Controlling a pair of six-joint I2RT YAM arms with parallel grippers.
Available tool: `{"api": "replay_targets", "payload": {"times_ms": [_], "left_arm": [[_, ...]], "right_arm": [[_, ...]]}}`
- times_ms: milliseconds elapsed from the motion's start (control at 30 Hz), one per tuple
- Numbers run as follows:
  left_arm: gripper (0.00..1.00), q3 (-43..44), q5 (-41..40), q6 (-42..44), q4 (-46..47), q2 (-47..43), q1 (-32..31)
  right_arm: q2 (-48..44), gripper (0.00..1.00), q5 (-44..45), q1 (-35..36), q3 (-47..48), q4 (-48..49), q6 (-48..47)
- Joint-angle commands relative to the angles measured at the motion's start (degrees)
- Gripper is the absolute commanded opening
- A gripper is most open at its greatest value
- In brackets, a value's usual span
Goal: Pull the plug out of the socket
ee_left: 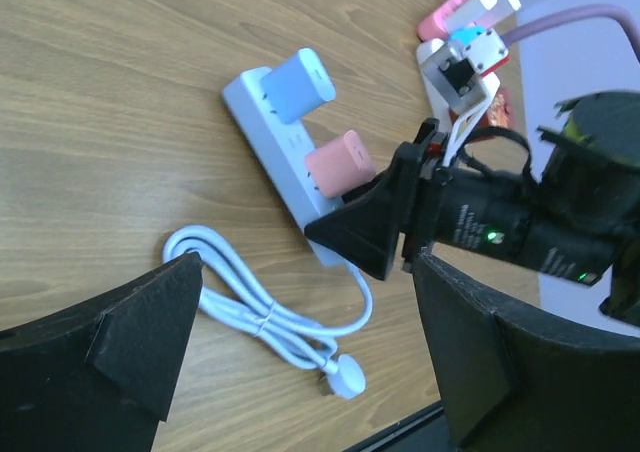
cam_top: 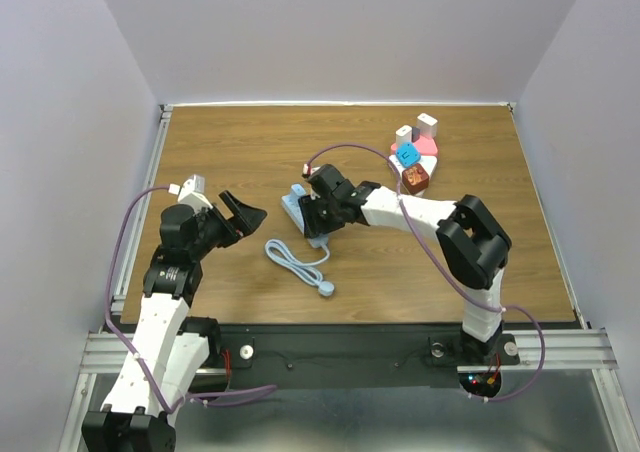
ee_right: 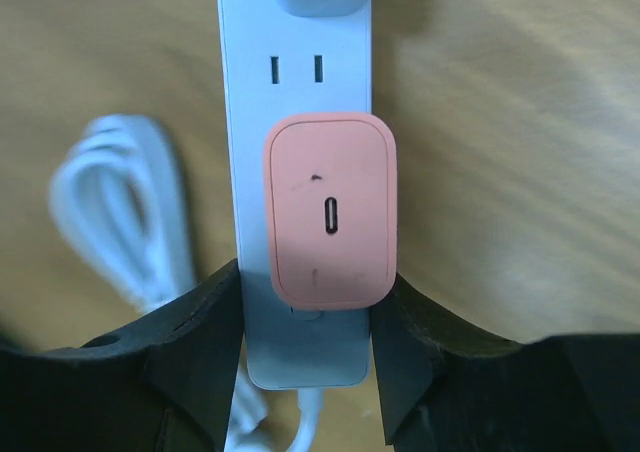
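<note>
The right gripper (ee_right: 310, 280) is clamped on the salmon-pink rectangular plug (ee_right: 330, 212) in the white plastic power strip (ee_right: 295, 72). The left gripper (ee_left: 307, 264) hangs wide open nearby.

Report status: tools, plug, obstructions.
Left tool open, standing off. Right tool clamped on pink plug. Plug seated in strip. Blue plug two sockets over, not blocking.

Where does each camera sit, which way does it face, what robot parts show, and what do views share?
Top external: above, behind the bases, looking down on the table; left arm, right arm show.
Left wrist: raised, facing the power strip through the open left gripper.
Right wrist: straight down on the pink plug, right gripper clamped on it.
Shared: both wrist views show plug and strip.
</note>
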Motion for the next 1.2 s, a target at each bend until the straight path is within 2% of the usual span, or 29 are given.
{"api": "replay_targets", "payload": {"times_ms": [0,33,200,400,600,767,1033,1167], "left_arm": [[0.99,-0.07,5.52,1.01,7.54,-0.6,-0.28],[0.99,-0.25,7.62,0.75,9.55,-0.6,-0.28],[0.99,-1.56,12.21,-1.36,17.03,0.1,-0.28],[0.99,-4.64,16.08,-7.16,25.81,-1.47,-0.28],[0.99,-8.86,17.93,-14.54,35.84,-2.37,-0.19],[0.99,-10.35,19.25,-18.76,41.63,0.27,-0.19],[0.99,-10.18,15.12,-20.87,43.14,4.23,-0.19],[0.99,-11.5,14.85,-25.26,50.86,4.76,-0.19]], "right_arm": [[-9.18,0.0,-22.39,-0.48,2.02,2.88,8.5],[-9.98,0.0,-26.32,-0.57,1.58,4.88,9.65],[-14.2,0.0,-32.94,-2.06,-0.35,10.69,18.96],[-17.98,0.0,-38.75,-5.57,-7.99,28.7,35.03],[-19.04,0.0,-43.23,-6.63,-13.88,48.27,47.0],[-19.39,0.0,-44.9,-6.63,-14.86,51.66,48.68],[-20.53,0.0,-47.1,-6.54,-16.79,55.62,50.53],[-19.92,0.0,-47.72,-5.84,-17.4,55.62,50.0]]}}
